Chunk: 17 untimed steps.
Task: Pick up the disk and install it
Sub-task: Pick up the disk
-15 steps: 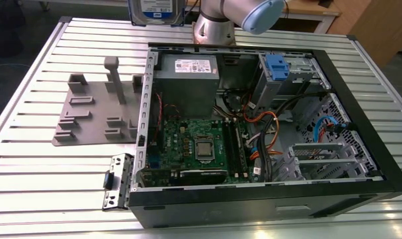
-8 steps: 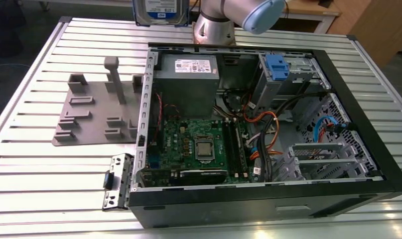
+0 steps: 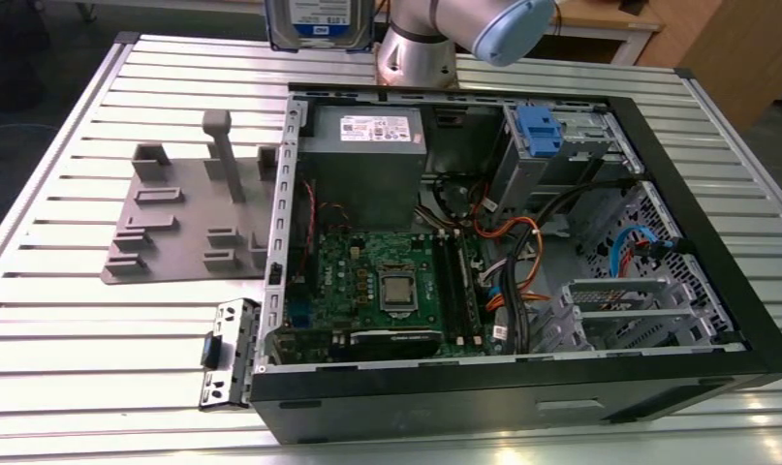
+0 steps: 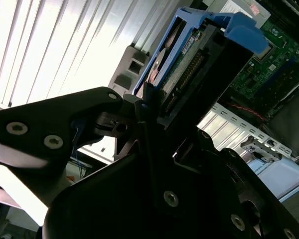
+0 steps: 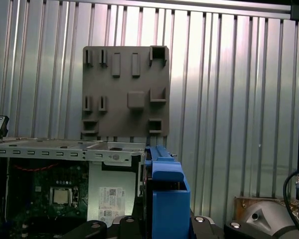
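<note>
The table (image 3: 80,320) is the biggest thing, all shiny metal slats. On it lies the black PC case (image 3: 494,392), on its side w/ the lid off, so the green board (image 3: 378,281) & wires show. The robot arm (image 3: 475,24) stands at the far edge of the table. Inside the case, at the far end, sits the big grey power box (image 3: 364,160). Beside the case, on the exterior view's left, lies a flat grey holder plate (image 3: 171,223) w/ pegs & pockets. A small black bracket (image 3: 229,354) lies near the case's front corner.

The disk (image 3: 316,19) is up in the air beside the arm, past the far end of the case, so it's not in the case yet. In the second wrist view the disk (image 4: 189,55) stands on its thin edge w/ a blue frame round it. The black jaws are clamped on it, one each side.

It's prob. hard & stiff, a bit heavy for its size, & could break inside if bumped. The metal looks smooth, so it might slip. Best to hold the firm sides, away from the plug pins (image 4: 187,77) & the thin blue tab (image 4: 244,32).
</note>
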Each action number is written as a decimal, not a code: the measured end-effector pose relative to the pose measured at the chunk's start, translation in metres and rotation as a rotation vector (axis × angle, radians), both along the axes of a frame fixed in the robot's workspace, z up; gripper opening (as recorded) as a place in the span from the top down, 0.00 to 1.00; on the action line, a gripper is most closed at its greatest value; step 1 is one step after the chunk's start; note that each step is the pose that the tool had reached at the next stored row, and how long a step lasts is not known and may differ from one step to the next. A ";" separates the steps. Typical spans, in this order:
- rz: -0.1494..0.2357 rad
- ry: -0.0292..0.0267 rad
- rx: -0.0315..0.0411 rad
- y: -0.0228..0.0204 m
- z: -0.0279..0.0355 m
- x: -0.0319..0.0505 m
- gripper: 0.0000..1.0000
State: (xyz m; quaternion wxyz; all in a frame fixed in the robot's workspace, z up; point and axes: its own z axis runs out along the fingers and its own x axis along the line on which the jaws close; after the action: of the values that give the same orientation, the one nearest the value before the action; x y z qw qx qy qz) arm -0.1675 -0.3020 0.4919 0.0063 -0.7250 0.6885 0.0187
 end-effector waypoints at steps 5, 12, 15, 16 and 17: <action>0.000 0.0000 0.0000 0.0000 0.0000 0.0041 0.64; 0.000 0.0001 0.0000 0.0000 -0.0011 0.0106 0.64; 0.000 0.0002 0.0001 0.0000 -0.0020 0.0134 0.64; 0.000 0.0003 0.0000 0.0000 -0.0021 0.0147 0.64; 0.000 0.0002 0.0001 0.0000 -0.0022 0.0162 0.64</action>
State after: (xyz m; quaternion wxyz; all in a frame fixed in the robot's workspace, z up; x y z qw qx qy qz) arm -0.1513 -0.3020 0.4898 0.0063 -0.7250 0.6885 0.0189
